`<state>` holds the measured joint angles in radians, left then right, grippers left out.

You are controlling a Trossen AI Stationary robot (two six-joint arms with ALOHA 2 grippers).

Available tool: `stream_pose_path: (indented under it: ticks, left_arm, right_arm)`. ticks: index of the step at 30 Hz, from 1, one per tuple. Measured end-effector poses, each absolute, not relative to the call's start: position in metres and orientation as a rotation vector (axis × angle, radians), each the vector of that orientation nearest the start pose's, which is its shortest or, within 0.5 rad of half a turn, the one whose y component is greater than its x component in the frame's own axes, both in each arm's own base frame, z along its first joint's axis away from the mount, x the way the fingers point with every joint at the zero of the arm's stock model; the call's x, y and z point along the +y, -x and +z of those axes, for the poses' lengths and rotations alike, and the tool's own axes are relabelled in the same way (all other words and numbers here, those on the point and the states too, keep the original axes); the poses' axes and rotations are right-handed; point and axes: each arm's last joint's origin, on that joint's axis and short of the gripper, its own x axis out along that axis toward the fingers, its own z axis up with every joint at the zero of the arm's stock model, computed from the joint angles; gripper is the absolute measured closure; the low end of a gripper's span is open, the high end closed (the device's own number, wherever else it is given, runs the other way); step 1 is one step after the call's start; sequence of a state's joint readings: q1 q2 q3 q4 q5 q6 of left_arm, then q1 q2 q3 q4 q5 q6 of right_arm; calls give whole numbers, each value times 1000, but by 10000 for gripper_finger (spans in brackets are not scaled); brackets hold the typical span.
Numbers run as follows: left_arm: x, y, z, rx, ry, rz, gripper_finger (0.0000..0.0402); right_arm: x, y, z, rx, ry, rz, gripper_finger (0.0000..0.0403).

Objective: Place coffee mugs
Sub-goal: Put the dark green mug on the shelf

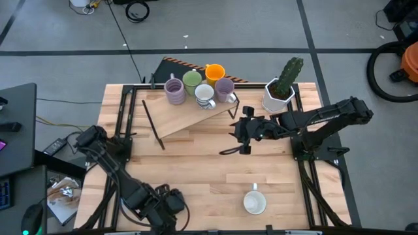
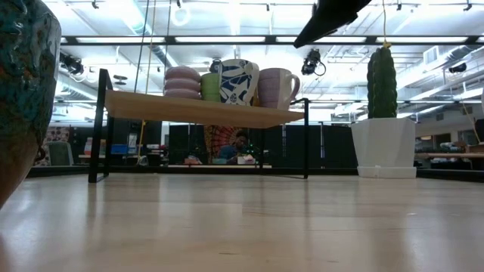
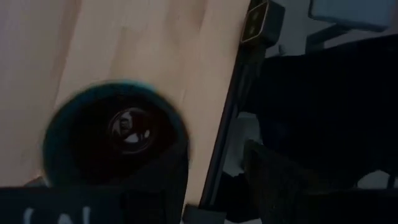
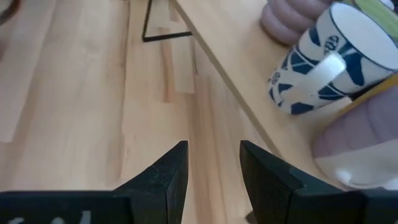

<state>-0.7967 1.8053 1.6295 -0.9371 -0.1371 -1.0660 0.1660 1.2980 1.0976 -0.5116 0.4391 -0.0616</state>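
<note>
Five mugs stood on the raised wooden shelf (image 1: 196, 114) at the surface's far side: ribbed lilac mug (image 1: 174, 91), green mug (image 1: 191, 81), orange mug (image 1: 215, 72), blue-patterned white mug (image 1: 204, 95), plain lilac mug (image 1: 224, 88). White mug (image 1: 255, 202) sat on the near surface (image 1: 215, 166). Right hand (image 1: 238, 132) hovered beside the shelf, fingers apart, empty. Left hand (image 3: 214, 171) hung over a dark teal mug (image 3: 115, 134) at the near edge, fingers parted.

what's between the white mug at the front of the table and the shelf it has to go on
Nothing visible stands on the bare table between the white mug and the shelf. Above that stretch, the right claw hangs open just off the shelf's right end. The shelf's back edge already holds five mugs; its front part is free.
</note>
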Motion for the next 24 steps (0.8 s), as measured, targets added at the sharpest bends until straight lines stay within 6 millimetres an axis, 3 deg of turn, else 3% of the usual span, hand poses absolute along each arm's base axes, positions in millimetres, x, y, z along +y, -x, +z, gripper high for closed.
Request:
stream_pose_path:
  ticks: [5,14,24]
  left_arm:
    - [-272,-268,283,1164,408,-17,242]
    - [-291,-263,257,1214,210,-87,242]
    - [-293,-263,255,1206,176,-101,243]
  right_arm:
    - [28,-274,304,702,233,-196,252]
    - [27,-277,300,716,241,-197,252]
    - [27,-277,300,714,240,-197,252]
